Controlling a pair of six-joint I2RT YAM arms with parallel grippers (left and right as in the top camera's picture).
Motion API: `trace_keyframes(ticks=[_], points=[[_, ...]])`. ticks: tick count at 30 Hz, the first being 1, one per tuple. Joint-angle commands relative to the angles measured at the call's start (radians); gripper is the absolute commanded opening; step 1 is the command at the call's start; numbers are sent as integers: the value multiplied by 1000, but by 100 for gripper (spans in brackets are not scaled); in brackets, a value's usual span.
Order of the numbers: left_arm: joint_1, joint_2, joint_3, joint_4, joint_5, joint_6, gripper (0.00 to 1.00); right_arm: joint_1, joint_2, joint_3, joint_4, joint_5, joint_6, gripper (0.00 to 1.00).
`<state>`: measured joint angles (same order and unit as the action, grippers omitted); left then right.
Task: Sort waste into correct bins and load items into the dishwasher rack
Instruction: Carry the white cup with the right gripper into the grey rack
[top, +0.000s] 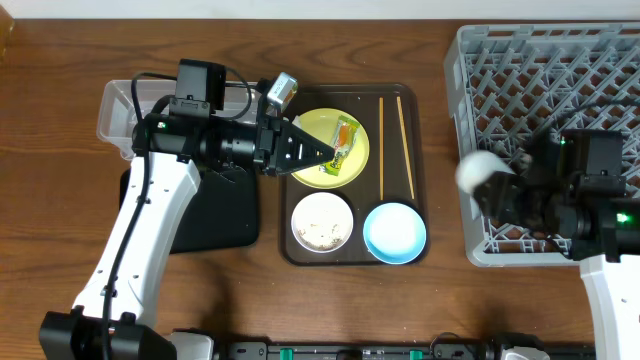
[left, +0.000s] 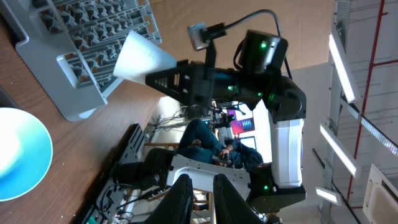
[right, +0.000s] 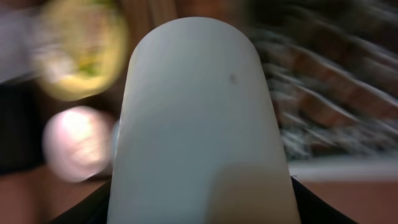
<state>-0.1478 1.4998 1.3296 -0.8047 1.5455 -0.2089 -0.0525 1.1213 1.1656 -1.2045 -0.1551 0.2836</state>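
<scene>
Wrapper (top: 345, 143) on yellow plate (top: 313, 128), scraps (top: 322, 232) in white bowl (top: 299, 207); right gripper (top: 498, 186) holding cup (top: 477, 171), left gripper (left: 203, 190) near-closed

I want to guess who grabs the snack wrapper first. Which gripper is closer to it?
Left. The left gripper is over the yellow plate, high above the snack wrapper. The right gripper is far off by the dishwasher rack, holding the small white cup.

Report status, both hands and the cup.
Left hand nearly shut over round yellow plate, high above green-orange snack wrapper. Right hand holds small white cup over grey plastic rack edge. No obstruction seen.
</scene>
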Motion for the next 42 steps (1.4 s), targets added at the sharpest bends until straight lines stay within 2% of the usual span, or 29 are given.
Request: trace_keyframes(ticks=[1, 12, 19, 20, 24, 25, 27, 29, 32, 36, 38, 42], points=[[-1, -4, -2, -1, 6, 10, 15, -8, 23, 13, -26, 288, 110, 45], [-2, -4, -2, -2, 6, 10, 15, -8, 236, 13, -23, 330, 157, 47], [-2, -4, -2, -2, 6, 10, 15, -8, 366, 13, 45, 239, 153, 48], [-2, -4, -2, -2, 6, 10, 15, -8, 379, 13, 55, 224, 153, 51], [-2, -4, -2, -2, 6, 10, 17, -8, 383, 16, 58, 150, 145, 83], [-2, -4, -2, -2, -2, 10, 23, -12, 379, 23, 50, 138, 145, 88], [-7, -4, -2, -3, -55, 10, 27, -20, 368, 55, 18, 117, 145, 92], [-23, -4, -2, -19, -147, 9, 30, -26, 354, 97, -14, 116, 136, 93], [-71, -4, -2, -71, -383, 9, 34, -26, 315, 168, -39, 55, 47, 93], [-185, -4, -2, -108, -830, -35, 38, -25, 228, 201, 23, -191, -111, 94], [-237, -4, -2, -98, -1033, -73, 39, -25, 195, 201, 51, -273, -127, 94], [-318, 2, -2, -42, -1440, -131, 48, -11, 147, 201, 64, -299, -104, 95]])
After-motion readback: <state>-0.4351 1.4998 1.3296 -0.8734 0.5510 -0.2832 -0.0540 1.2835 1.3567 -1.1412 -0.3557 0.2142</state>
